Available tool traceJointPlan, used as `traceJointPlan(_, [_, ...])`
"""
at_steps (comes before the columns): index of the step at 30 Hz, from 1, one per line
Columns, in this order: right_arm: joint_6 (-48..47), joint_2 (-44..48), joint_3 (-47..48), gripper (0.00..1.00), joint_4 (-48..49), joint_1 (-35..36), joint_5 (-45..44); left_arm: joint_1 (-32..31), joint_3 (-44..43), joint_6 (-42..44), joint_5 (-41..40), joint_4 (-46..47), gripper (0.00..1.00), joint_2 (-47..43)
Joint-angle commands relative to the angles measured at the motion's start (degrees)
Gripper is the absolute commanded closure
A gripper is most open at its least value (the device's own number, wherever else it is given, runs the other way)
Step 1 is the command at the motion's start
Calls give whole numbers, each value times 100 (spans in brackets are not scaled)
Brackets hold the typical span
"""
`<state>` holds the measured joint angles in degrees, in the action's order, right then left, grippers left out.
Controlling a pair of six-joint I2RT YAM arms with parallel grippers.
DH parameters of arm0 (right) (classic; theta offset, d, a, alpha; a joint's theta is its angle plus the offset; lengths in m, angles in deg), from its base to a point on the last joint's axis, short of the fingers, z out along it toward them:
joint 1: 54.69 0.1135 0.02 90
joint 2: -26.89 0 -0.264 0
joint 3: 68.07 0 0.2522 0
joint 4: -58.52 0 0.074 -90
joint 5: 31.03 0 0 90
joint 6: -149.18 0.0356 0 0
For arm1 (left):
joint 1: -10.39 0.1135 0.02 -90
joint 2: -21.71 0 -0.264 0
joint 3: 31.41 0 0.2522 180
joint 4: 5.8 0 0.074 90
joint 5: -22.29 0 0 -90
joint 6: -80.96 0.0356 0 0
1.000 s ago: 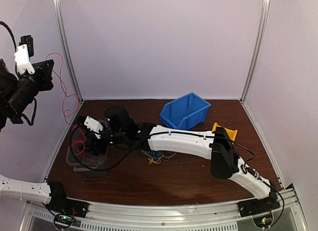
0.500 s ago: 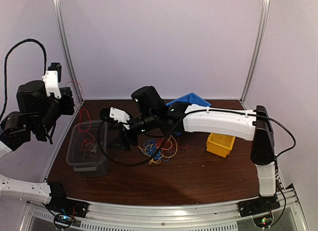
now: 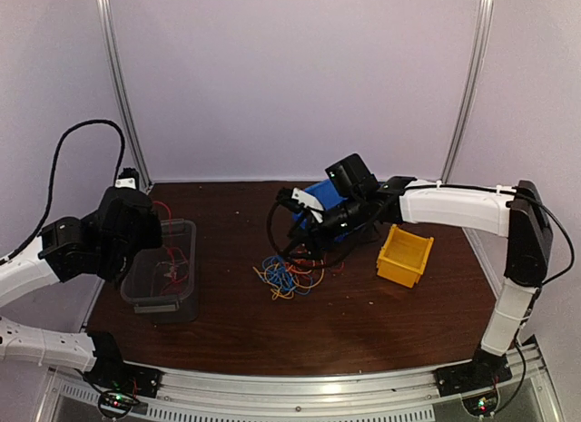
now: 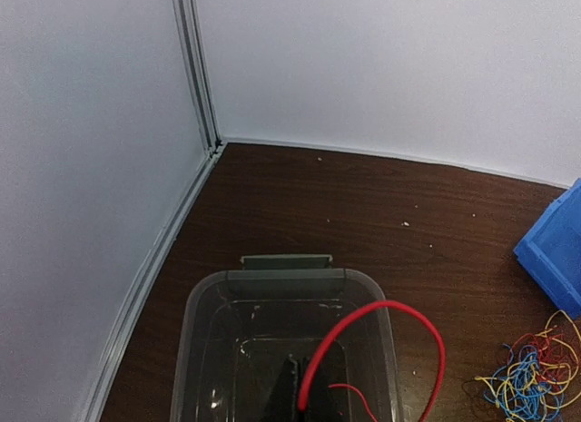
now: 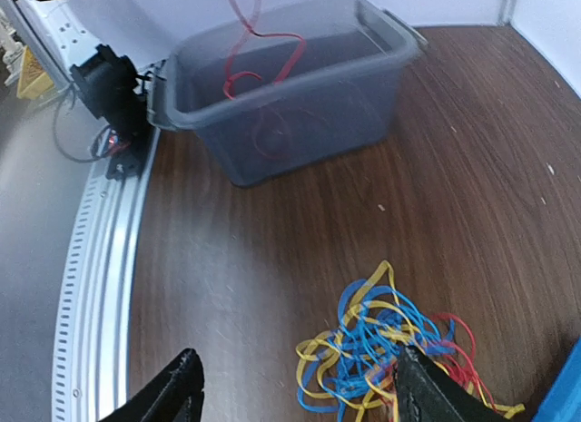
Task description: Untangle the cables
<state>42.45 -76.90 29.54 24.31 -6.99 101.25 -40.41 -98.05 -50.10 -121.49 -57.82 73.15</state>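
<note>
A tangle of blue, yellow and red cables (image 3: 286,275) lies on the brown table near the middle. My right gripper (image 3: 304,233) hangs open just behind and above it. In the right wrist view the tangle (image 5: 390,349) sits by the right fingertip (image 5: 422,395), and nothing is between the wide-apart jaws of the right gripper (image 5: 300,395). My left gripper (image 4: 304,390) is shut on one red cable (image 4: 381,313), which loops up over the clear grey bin (image 4: 281,279). From above, the left gripper (image 3: 152,233) is at the bin's (image 3: 136,290) left rim, with red cable (image 3: 170,263) inside the bin.
A blue bin (image 3: 320,197) stands behind the right gripper, partly hidden by it. A yellow bin (image 3: 406,254) sits to the right of the tangle. The enclosure's white walls and metal posts (image 3: 123,95) close in the back and sides.
My left arm came down from high at the left wall to the grey bin, bringing the red cable. My right arm swung from the grey bin rightward to above the tangle.
</note>
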Motion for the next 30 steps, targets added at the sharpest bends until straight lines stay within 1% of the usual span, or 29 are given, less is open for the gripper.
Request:
traceJointPlan(1, [198,574,-632,29,60,-677,185,71,331,-577,375,-77,100,44])
traceJointPlan(4, [155,875,-1057,34,232,-1080,-251,150,547,-709,583,-48,100,184])
traceJointPlan(8, [28,1101,-1408,40,286,-1331,-812,191,826,-1050,863,-63,100,329])
traceJointPlan(11, [-53,1232,-1694,45,455,-1432,-977,203,851,-1278,930,-121,57,391])
traceJointPlan(12, [-43,1262,-1764,47,521,-1453,-981,213,798,-1315,932,-142,48,403])
traceJointPlan(14, [-13,1284,-1826,50,594,-1484,-929,211,596,-1248,950,-147,39,419])
traceJointPlan(17, [-58,1261,-1849,52,685,-1483,-822,210,84,-898,926,-183,31,448])
traceJointPlan(19, [-52,1219,-1878,53,772,-1490,-798,204,-323,-380,982,28,27,510])
traceJointPlan(21, [-12,1166,-1942,55,872,-1492,-768,208,-734,302,1226,449,25,689])
traceJointPlan(23, [-52,1104,-1980,57,893,-1487,-733,206,-1068,1019,1865,1042,24,927])
traceJointPlan(24, [-79,1084,-2012,58,904,-1488,-743,204,-1207,1343,2372,1370,26,1072])
traceJointPlan(27, [-100,1079,-2121,61,947,-1510,-769,196,-1750,1534,3434,1712,30,1787])
traceJointPlan(29, [-98,1153,-2223,62,1008,-1523,-738,110,-2073,1580,3825,1825,32,2289])
traceJointPlan(30, [-70,1198,-2281,62,1065,-1533,-739,46,-2194,1607,3887,1897,33,2538])
